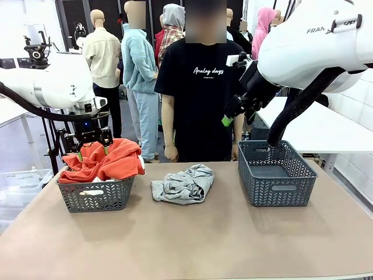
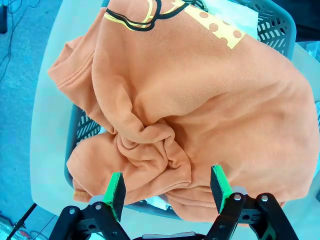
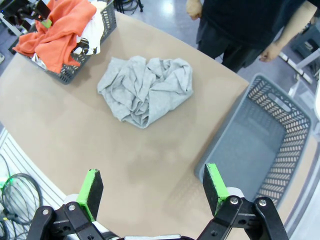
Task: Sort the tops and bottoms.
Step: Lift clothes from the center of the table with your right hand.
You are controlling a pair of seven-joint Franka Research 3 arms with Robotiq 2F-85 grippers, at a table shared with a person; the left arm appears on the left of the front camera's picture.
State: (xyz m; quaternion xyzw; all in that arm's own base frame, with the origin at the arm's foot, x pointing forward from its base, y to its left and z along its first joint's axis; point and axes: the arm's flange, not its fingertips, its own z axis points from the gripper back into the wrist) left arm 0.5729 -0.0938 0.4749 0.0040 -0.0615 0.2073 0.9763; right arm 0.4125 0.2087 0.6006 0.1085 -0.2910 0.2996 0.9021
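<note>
The left gripper (image 2: 167, 192) is seen with its fingers wide and holding nothing, just above the orange-red top (image 2: 200, 110) piled in the left basket (image 1: 96, 195); that top could be snagged and pulled back out. The right gripper (image 3: 152, 192) is wide and holding nothing too. One light grey garment (image 1: 183, 184) is left on the tabletop (image 1: 186, 239) between the two baskets, and the right basket (image 1: 277, 175) is seen empty.

Tan table (image 1: 192, 245), white tables (image 1: 326, 125) behind
</note>
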